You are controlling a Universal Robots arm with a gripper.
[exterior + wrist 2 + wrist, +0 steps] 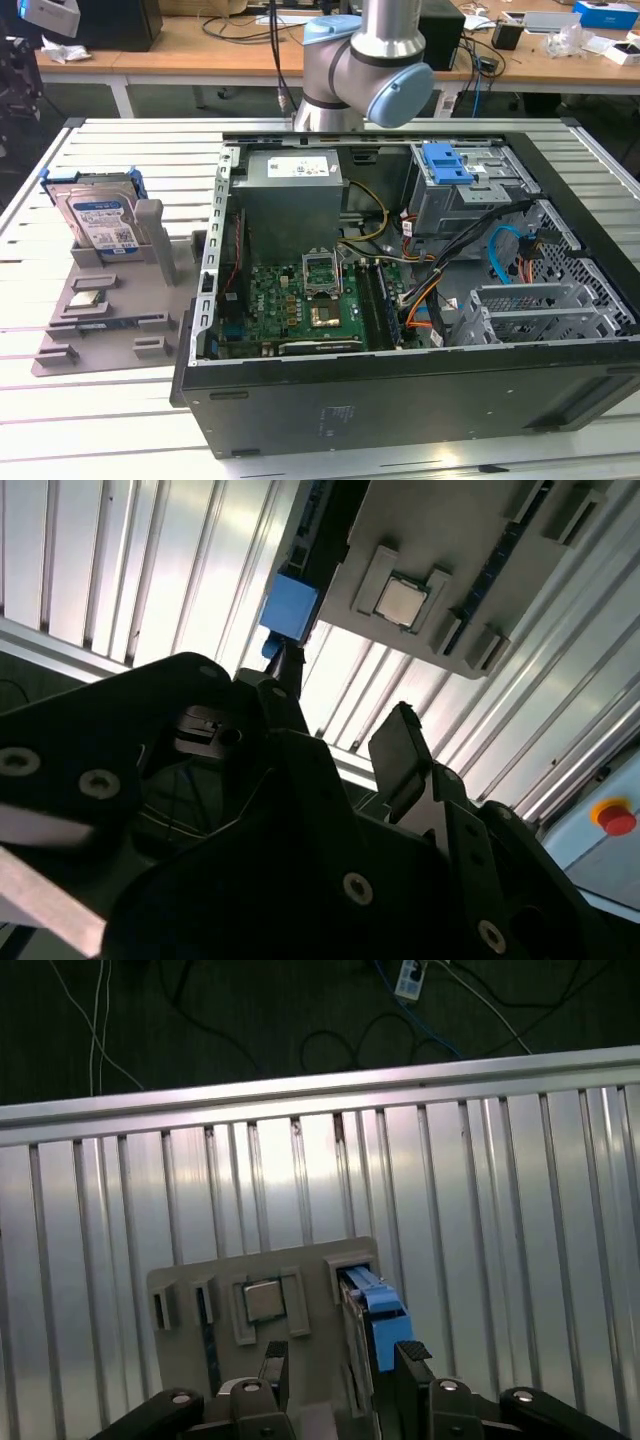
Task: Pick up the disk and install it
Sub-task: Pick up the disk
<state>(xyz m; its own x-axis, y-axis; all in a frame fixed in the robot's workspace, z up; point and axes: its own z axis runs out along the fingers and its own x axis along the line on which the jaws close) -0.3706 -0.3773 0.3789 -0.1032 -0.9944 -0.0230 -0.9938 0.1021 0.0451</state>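
Now we note black gripper (pixel 341 1352) spread, empty; silver blue-railed disk (pixel 100 222) standing in grey holder (pixel 110 300), nine o'clock from black computer case (pixel 400 405).

The disk (pixel 100 222) is silver with a white-and-blue label and blue rails; its stand (pixel 140 300) is plain grey; the table (pixel 110 420) is silvery, striped with dark grooves; the computer case (pixel 400 415) is black, its circuit board (pixel 300 300) green; the gripper (pixel 342 1360) is black.
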